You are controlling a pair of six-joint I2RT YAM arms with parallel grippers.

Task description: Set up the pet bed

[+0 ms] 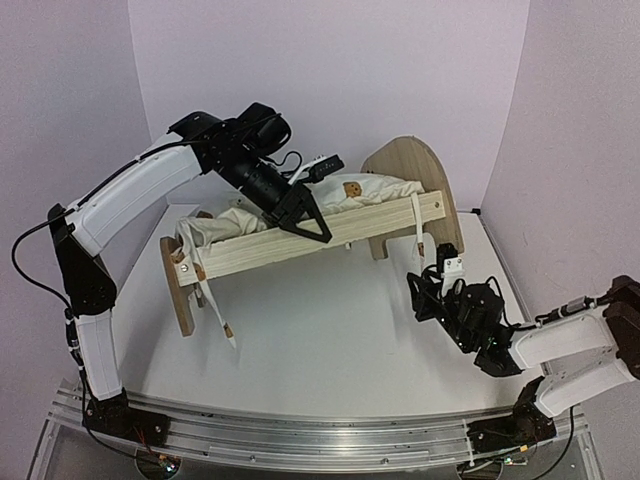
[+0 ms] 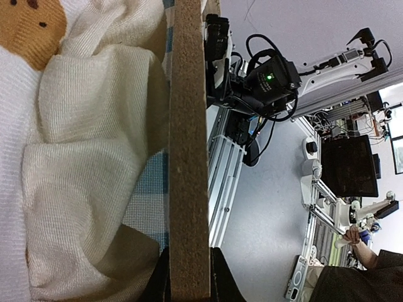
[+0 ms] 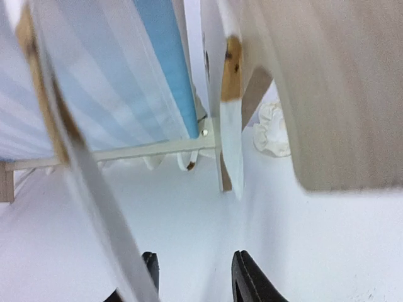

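Looking at the pet bed (image 1: 300,248) standing on the table (image 1: 330,340), cushion (image 1: 365,190) bunched inside. Clamping its near side rail (image 2: 189,157) with the left gripper (image 2: 189,283). Hovering the right gripper (image 3: 198,280) by the headboard (image 1: 415,165), fingers apart. Guessing light, stiff wood: grabbing rails, not floppy fabric.

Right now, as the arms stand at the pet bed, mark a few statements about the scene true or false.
1. The left hand clamps the bed's light-wood side rail. True.
2. A cream bear-print cushion lies inside the frame. True.
3. The right hand holds that cushion. False: its fingers are apart and empty, low beside the rounded wooden headboard.
4. The bed's fabric base is plain red. False: it is blue-and-white striped.
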